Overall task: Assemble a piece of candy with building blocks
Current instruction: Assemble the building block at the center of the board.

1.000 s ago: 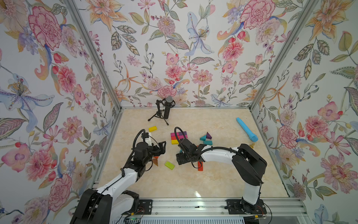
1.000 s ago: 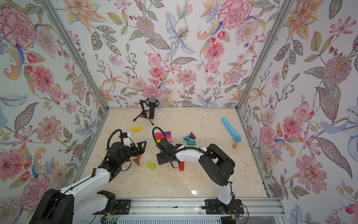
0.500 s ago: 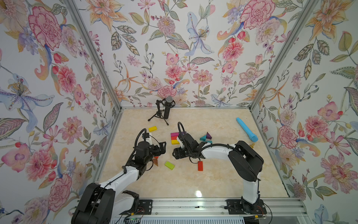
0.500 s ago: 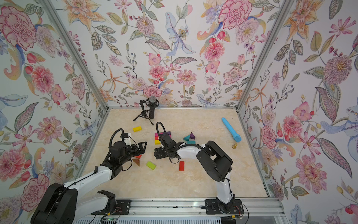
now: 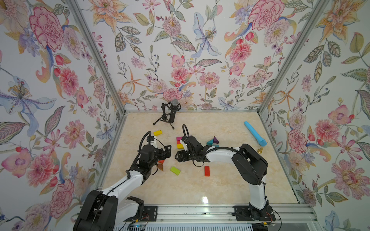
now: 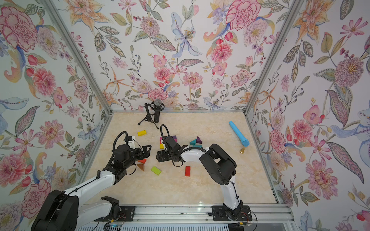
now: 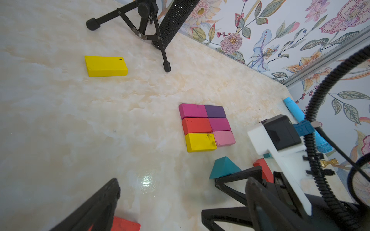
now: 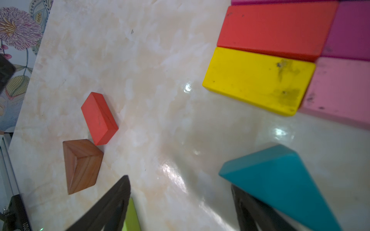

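Six building blocks form a flat rectangle (image 7: 206, 128) of magenta, purple, red, yellow and pink bricks, half hidden under my right wrist in a top view (image 5: 179, 143). A teal triangle (image 8: 280, 180) lies against the outer side of one finger of my right gripper (image 8: 179, 183), which is open with bare table between its jaws. My left gripper (image 5: 169, 152) faces it, wide open and holding nothing (image 7: 182, 182), above a red brick (image 5: 161, 161) and a brown triangle (image 8: 81, 164). Loose yellow (image 5: 157, 132), green (image 5: 175, 170) and red (image 5: 207, 171) bricks lie around.
A black microphone on a tripod (image 5: 172, 112) stands at the back. A light-blue stick (image 5: 255, 133) and a small brass piece (image 5: 260, 150) lie at the right. A teal (image 5: 210, 142) and a purple triangle (image 5: 215, 139) sit behind my right forearm. Flowered walls close in three sides.
My right gripper has left the red brick's side, swung back toward the block rectangle, and now points left at the left gripper. The left arm has barely shifted.
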Motion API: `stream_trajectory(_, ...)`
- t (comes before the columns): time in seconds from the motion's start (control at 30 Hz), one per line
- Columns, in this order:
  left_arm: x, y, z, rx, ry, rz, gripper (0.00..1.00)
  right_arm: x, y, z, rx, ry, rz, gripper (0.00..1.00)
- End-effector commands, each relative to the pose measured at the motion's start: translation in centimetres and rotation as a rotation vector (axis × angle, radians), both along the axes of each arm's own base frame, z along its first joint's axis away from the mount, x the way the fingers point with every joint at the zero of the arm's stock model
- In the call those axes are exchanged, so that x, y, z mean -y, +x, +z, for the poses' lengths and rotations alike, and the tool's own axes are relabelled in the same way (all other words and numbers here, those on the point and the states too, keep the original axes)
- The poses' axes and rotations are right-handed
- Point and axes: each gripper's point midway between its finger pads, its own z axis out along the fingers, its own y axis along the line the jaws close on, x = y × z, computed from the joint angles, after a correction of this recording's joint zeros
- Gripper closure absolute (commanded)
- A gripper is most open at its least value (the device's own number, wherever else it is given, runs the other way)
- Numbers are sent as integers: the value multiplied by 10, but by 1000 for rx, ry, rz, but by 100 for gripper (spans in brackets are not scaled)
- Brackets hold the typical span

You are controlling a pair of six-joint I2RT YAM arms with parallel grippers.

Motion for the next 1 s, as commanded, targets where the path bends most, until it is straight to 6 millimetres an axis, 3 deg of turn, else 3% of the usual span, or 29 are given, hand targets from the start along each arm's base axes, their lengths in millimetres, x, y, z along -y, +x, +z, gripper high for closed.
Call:
stream_trajectory(0.0,-8,3,10,34,27,25,1,8,-4,-27,-70,-52,-19,18)
stream_trajectory(0.3,-10,1,10,30,40,23,1,9,-4,-24,-55,-57,-21,18)
stream_trajectory(0.47,-16,-2,6,-14,130,12,1,12,-13,11,5,-23,1,17)
stream_trajectory(0.6,-32,-7,1,-89,267,32,1,46,-23,38,25,2,-34,11)
stream_trajectory(0.8,-37,-22,-34,-239,355,-5,1,118,-19,47,50,-47,-91,2)
stream_trajectory(0.9,-34,-29,-57,-309,356,-34,2,133,-14,48,77,-66,-100,1)
stream_trajectory(0.97,-37,-33,-73,-357,375,-31,2,130,-11,44,80,-49,-90,1)
